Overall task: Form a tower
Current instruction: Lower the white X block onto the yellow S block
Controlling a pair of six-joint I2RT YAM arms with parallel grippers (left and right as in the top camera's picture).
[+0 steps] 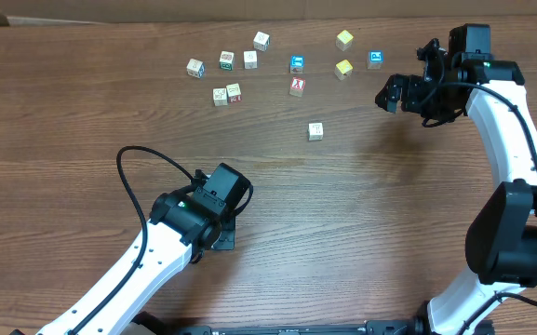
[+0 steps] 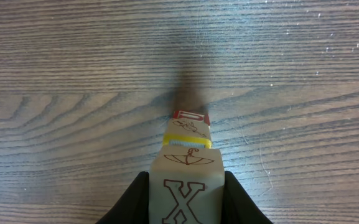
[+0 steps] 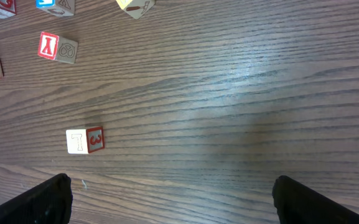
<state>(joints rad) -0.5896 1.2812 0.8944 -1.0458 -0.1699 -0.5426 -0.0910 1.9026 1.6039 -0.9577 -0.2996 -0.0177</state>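
Tower: the tower (image 2: 188,163) stands on the wooden table (image 2: 55,68), one cube wide, with four cubes showing in the left wrist view.
Top cube: a large X on its upper face, an umbrella drawing on the side facing the camera.
Lower cubes: one with a yellow edge under it, one with a drawing on its side, one with a red edge at the bottom, touching the table.
Left gripper: the left gripper (image 2: 186,200) is clamped on the top cube, a black finger pressed on each side.
Tower's place: hidden under the left gripper in the overhead view, well apart from the T cube (image 1: 315,130), to its left and nearer the robot.
T cube: alone and flat on the table, a red 3 on its side.
Red-faced cube: the red-faced cube (image 1: 297,87) lies just beyond the T cube.
Other cubes: two blue-faced cubes (image 1: 297,63), two yellow cubes (image 1: 344,39) and several pale cubes (image 1: 226,93) lie scattered farther beyond the T cube, singly.
Right gripper: the right gripper (image 3: 179,200) hovers to the right of the T cube and beyond it, fingers wide apart, holding nothing.
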